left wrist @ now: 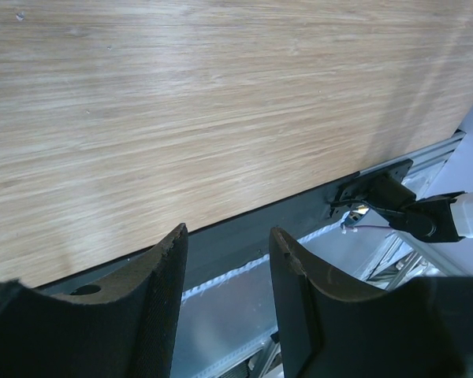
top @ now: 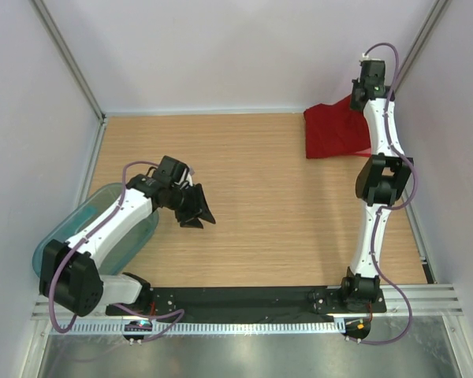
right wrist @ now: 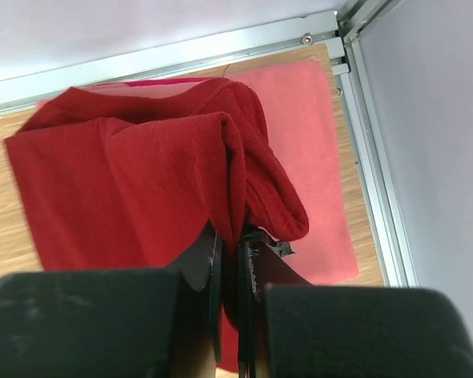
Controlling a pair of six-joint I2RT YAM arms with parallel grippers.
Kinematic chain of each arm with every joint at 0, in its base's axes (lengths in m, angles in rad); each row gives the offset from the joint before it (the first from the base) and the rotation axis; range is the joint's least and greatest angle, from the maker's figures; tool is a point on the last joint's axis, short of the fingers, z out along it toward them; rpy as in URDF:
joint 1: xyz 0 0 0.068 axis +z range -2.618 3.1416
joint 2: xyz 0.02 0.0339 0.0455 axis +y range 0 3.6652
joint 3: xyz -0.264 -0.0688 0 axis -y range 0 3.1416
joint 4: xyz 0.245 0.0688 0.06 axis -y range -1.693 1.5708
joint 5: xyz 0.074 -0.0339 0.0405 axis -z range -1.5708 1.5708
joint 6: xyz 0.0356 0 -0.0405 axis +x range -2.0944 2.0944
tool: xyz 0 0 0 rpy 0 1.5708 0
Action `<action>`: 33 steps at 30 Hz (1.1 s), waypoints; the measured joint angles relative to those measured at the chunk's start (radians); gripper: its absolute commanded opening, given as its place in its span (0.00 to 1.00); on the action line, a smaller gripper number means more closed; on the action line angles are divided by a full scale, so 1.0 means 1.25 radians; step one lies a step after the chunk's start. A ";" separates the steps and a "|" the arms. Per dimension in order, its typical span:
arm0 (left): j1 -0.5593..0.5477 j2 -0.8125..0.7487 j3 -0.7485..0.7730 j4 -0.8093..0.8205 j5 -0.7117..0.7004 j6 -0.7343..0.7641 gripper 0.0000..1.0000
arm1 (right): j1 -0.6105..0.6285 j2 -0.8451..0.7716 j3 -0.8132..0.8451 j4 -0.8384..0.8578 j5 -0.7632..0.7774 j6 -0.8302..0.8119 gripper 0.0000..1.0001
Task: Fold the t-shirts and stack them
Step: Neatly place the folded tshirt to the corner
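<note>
At the far-right corner of the wooden table [top: 260, 197], my right gripper [right wrist: 232, 236] clenches the dark-red cloth t-shirt [right wrist: 126, 173] to stack on the folded salmon-pink t-shirt [right wrist: 315, 157]; left gripper [left wrist: 227, 236] released.

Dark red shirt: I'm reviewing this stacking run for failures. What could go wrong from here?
The right end effector pinches only a bunched ridge of the dark red shirt; set down so, it may land crumpled.
The salmon-pink shirt lies flat beneath it; dragging red cloth could rumple it.
The left end effector hangs open over bare table, far from both shirts, so it probably cannot steady either.
</note>
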 measured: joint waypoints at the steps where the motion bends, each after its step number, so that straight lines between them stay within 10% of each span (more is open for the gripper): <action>1: 0.000 0.002 0.000 0.001 0.000 -0.002 0.47 | -0.004 0.009 0.000 0.007 0.002 0.000 0.01; 12: 0.000 0.009 0.000 0.001 0.000 -0.010 0.47 | -0.043 0.122 0.001 0.121 0.022 0.002 0.02; 29: -0.011 -0.073 0.005 -0.052 -0.001 -0.029 0.47 | -0.056 0.245 0.053 0.282 0.240 0.000 0.98; 33: -0.011 -0.124 0.010 -0.062 -0.001 -0.035 0.48 | -0.035 0.191 0.036 0.229 0.259 0.017 1.00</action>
